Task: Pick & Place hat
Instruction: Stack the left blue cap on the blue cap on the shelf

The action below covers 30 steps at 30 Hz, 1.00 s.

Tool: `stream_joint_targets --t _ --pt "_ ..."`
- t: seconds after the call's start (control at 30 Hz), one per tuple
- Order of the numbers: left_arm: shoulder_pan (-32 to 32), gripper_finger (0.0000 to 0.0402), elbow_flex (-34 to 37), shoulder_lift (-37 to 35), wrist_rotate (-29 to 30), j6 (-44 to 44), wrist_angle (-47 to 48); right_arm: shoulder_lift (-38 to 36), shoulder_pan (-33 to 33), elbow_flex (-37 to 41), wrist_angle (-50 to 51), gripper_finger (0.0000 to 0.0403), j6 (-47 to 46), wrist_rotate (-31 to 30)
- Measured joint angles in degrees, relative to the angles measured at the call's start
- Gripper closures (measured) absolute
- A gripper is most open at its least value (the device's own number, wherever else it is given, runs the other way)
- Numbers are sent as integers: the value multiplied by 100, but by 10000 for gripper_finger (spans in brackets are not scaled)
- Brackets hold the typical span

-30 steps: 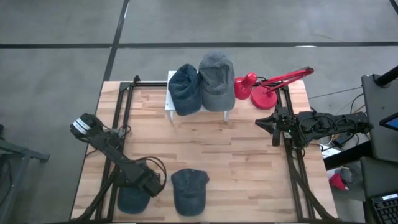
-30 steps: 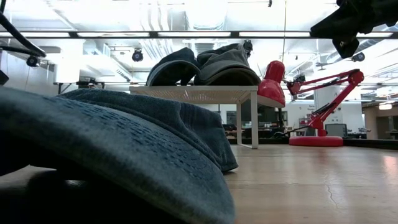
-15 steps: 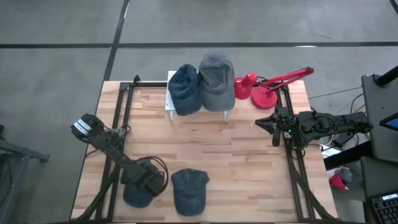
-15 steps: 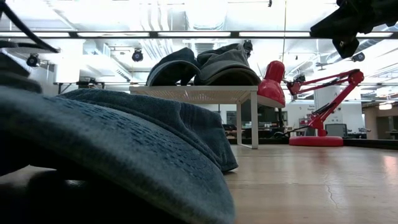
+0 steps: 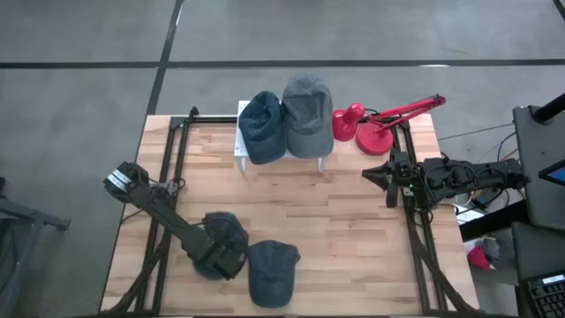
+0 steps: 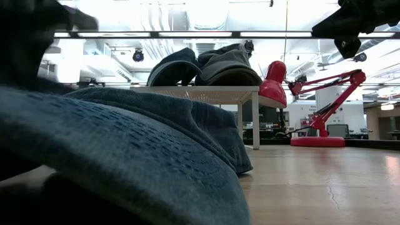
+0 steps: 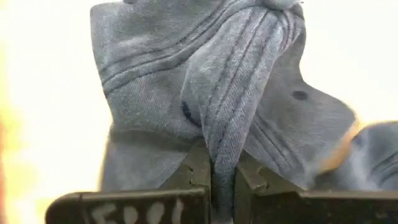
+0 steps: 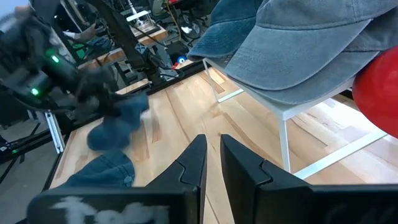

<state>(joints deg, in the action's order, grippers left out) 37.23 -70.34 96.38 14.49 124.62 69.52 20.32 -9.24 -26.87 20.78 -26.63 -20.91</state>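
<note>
A blue-grey hat [image 5: 222,230] sits bunched up near the table's near left, with my left gripper [image 5: 221,258] shut on it; in the left wrist view the hat [image 7: 205,81] fills the picture beyond the fingers. A second blue hat [image 5: 272,272] lies on the table just to its right. Two more hats [image 5: 262,126] [image 5: 307,113] rest on a white rack [image 5: 240,152] at the far edge. My right gripper [image 5: 386,179] waits at the table's right side, shut and with nothing in it. My left gripper pinches a raised fold of the hat's cloth [image 7: 224,143] between its two fingers [image 7: 196,168]. The fold runs straight out from between the fingertips, with the rest of the hat gathered beyond it. Whether the hat is clear of the table I cannot tell.
A red desk lamp [image 5: 371,124] stands at the far right beside the rack. Black frame rails [image 5: 172,168] run along the table's left and right sides. Bare wood [image 5: 327,221] lies between the rack and the near hats.
My left gripper has shut on the blue-grey hat and gone toward the table's far and right edges. The hat, which lay flat at the near-left corner, is now bunched up and drawn next to the second hat.
</note>
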Motion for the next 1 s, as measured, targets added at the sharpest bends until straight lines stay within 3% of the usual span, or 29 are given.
stream_joint_targets --t 0.2,0.37,0.47,0.77,1.0 --pt "-112 384 -1469 -7 505 -43 2141 0 0 0 0 359 2 1" --pt "-179 384 -2067 -204 2877 -26 2064 -4 1 0 0 359 2 1" --pt "-288 384 -2366 -260 3948 -209 2062 -4 -2 0 0 359 3 3" --pt "-872 384 -3373 -260 5674 -1264 2051 -4 -2 0 0 359 4 3" --pt "-1745 384 -4095 -264 6350 -2358 1551 -4 -2 0 0 359 13 3"
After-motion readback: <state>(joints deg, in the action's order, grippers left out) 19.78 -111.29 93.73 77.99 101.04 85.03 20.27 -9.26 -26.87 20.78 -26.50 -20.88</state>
